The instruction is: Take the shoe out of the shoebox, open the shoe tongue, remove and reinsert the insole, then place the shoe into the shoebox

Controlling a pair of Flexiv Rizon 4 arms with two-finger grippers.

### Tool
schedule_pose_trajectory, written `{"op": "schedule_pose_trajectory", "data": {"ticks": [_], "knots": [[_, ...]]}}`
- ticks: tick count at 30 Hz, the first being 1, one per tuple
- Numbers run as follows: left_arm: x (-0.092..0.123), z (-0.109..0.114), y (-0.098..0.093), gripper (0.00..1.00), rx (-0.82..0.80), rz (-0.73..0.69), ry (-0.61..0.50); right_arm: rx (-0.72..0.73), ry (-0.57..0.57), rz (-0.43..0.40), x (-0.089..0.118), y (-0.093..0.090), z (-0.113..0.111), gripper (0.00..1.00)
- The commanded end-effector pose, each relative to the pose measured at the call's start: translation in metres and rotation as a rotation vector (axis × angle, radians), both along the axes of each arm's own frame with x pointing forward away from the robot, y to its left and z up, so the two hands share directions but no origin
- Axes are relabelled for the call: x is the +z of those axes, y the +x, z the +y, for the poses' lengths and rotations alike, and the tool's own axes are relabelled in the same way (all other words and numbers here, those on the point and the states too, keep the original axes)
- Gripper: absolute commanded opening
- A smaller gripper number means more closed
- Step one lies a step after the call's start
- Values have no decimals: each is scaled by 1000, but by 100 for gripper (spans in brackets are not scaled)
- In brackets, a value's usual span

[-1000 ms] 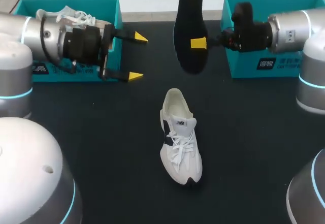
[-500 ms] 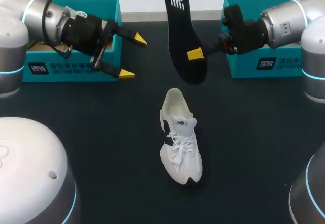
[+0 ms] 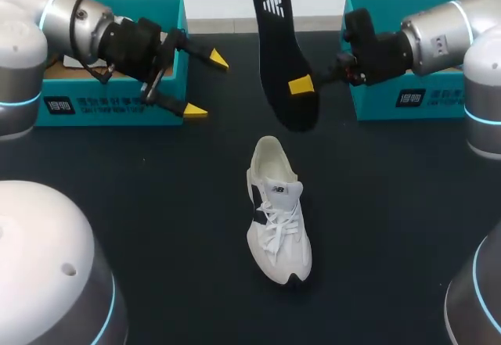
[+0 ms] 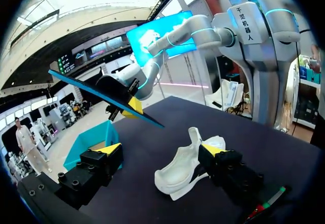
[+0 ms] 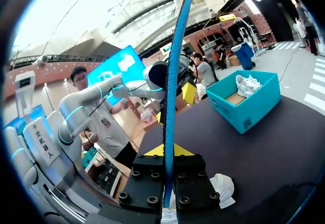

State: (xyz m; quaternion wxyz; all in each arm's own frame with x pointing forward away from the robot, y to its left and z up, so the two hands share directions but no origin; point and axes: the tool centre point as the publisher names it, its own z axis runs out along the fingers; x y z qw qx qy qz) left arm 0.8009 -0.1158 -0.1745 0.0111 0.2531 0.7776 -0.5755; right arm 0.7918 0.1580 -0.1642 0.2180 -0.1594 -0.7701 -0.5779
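Two teal boxes, left shoebox (image 3: 109, 112) and right shoebox (image 3: 376, 104), sit at the far corners of the black bench (image 3: 391, 204). White shoe (image 3: 278, 220) lies mid-bench outside both, toe toward the robot, heel opening toward the insole (image 3: 280, 48). Insole hangs just beyond the heel, long axis roughly in line with the shoe. Right gripper (image 3: 304, 85) pinches its lower end, so that arm looks set to reinsert. Left gripper (image 3: 206, 85) is spread wide and empty.
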Motion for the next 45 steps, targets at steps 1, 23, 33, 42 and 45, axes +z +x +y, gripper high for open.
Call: {"op": "schedule_pose_trajectory", "data": {"ticks": [1, 23, 33, 42, 45], "knots": [[0, 0, -1, 100, 1, -1, 2, -1, -3, 1, 0, 0, 0, 0], [-25, 12, 0, 100, -38, 45, 135, 36, 18, -118, -9, 17, 12, 0], [-72, 11, -12, 100, -44, 51, 177, 105, 16, -143, -45, 5, 23, 0], [-100, 9, -23, 100, -24, 38, 181, 26, 37, -24, -68, -3, 24, 0], [-105, 9, -24, 100, -21, 45, 183, -5, 10, -26, -71, -2, 24, 0]]}}
